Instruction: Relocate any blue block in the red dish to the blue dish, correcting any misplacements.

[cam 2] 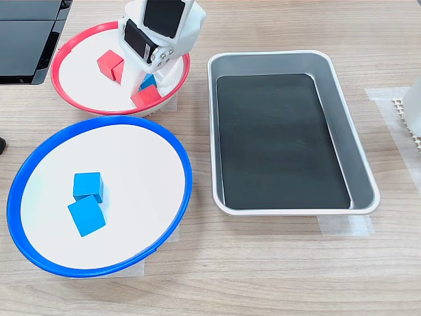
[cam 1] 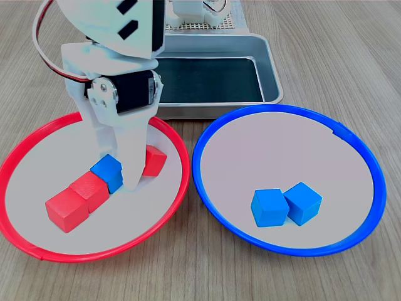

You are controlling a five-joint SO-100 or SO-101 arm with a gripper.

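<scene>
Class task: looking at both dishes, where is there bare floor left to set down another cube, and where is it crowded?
The blue dish is bare along its tray-side half and beside its two blue cubes. The red dish is crowded in the middle, where the pincer stands among the blue block and red cubes; only its rim-side margins lie free.

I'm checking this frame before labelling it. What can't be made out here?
- Claw state: in the first exterior view the tips sit low by the blue block in the red dish; open or shut is unclear.
- Same block in the second exterior view: mostly hidden behind the arm.
- Arm: cut off by the top edge in both exterior views.
- Red cube: partly hidden behind the claw.
</scene>
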